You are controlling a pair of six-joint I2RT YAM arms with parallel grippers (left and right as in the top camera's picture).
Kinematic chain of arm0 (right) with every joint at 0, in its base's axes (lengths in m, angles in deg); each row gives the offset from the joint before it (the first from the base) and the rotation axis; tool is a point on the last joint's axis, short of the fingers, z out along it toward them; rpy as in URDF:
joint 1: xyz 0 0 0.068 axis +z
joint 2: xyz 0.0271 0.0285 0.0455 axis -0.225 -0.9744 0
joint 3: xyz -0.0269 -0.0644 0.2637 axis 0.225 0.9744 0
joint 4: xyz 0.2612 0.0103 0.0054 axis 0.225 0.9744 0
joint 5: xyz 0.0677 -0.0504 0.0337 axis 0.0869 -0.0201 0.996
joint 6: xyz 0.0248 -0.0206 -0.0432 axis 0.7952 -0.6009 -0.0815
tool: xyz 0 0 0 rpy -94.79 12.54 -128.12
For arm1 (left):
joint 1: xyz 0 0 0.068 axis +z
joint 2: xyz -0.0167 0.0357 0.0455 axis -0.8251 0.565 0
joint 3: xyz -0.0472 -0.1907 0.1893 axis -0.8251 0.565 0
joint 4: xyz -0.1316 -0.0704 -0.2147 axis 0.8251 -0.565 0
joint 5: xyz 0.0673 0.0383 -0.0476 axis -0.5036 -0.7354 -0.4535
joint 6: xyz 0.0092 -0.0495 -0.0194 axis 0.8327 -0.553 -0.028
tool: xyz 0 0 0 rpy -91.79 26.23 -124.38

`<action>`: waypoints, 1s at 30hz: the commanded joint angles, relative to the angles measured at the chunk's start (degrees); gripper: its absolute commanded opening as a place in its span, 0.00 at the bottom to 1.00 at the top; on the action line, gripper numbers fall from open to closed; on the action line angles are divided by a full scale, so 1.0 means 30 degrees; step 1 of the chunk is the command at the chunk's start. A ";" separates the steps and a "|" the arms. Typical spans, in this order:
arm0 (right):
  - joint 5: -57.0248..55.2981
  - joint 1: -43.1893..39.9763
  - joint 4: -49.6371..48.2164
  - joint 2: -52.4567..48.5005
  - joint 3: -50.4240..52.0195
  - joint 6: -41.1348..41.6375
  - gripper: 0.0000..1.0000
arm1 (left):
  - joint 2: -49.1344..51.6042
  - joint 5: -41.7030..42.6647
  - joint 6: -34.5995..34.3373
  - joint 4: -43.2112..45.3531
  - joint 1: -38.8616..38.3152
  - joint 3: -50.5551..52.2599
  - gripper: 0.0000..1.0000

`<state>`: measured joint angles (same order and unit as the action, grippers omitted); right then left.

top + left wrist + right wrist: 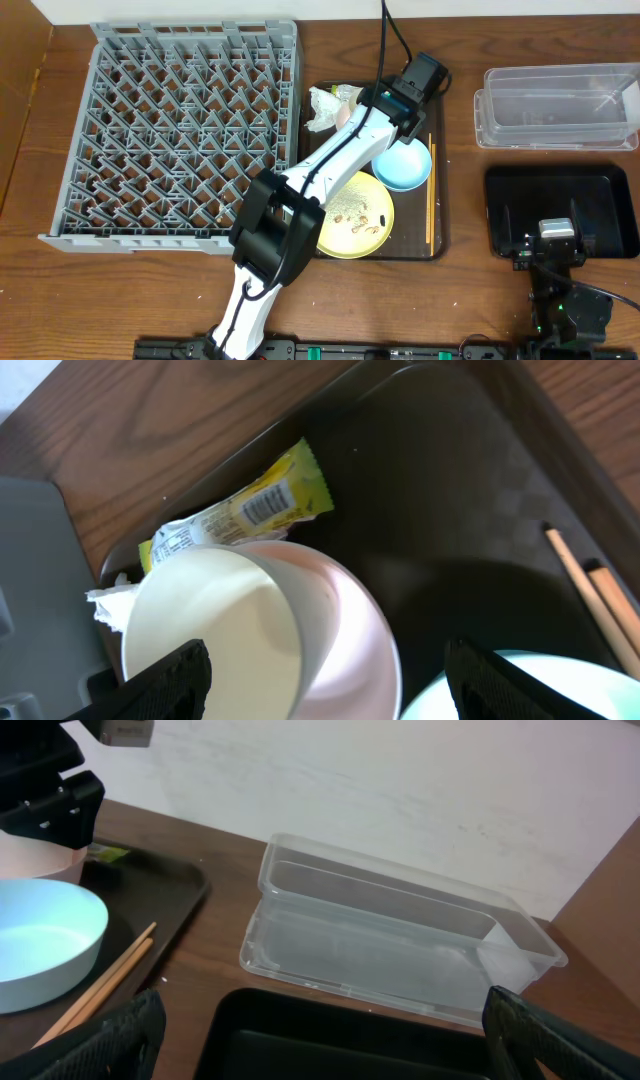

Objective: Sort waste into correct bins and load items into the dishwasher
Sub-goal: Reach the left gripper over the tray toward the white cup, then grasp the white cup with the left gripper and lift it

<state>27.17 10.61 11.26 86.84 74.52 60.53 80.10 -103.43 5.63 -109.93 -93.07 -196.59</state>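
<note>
My left gripper [330, 695] is open, its fingers either side of the rim of a small cream cup [210, 630] nested in the pinkish-white bowl [355, 650] on the dark brown tray [412, 225]. It touches neither. A yellow-green wrapper [255, 510] lies behind the bowl and a crumpled white napkin [322, 108] to its left. The light blue bowl [403, 165], the pale yellow plate [338, 236] with beige crumbs [358, 208] and the chopsticks [430, 200] are on the tray. My right gripper [320, 1060] is open and empty over the black bin [600, 195].
The grey dish rack [180, 130] stands left of the tray. The clear tub [555, 105] sits at the back right, behind the black bin. My left arm stretches over the plate and hides part of it in the overhead view.
</note>
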 commanded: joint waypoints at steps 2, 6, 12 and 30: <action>0.0036 -0.0109 0.0080 0.0095 0.0029 -0.0226 0.99 | -0.0029 -0.0379 0.0277 -0.0022 0.0641 -0.0044 0.75; 0.0036 -0.0109 0.0073 0.0095 0.0029 -0.0226 0.99 | 0.0313 -0.0262 -0.1275 0.0073 0.1355 -0.0044 0.72; 0.0036 -0.0109 0.0073 0.0095 0.0029 -0.0226 0.99 | 0.0685 0.2557 -0.2164 -0.0204 0.2062 -0.0044 0.70; 0.0036 -0.0109 0.0073 0.0095 0.0029 -0.0226 0.99 | 0.0933 0.4364 -0.2164 -0.0750 0.2025 0.0291 0.61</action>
<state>27.17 10.61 11.26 86.84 74.52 60.53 81.50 -90.92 -0.73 -112.00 -87.28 -196.59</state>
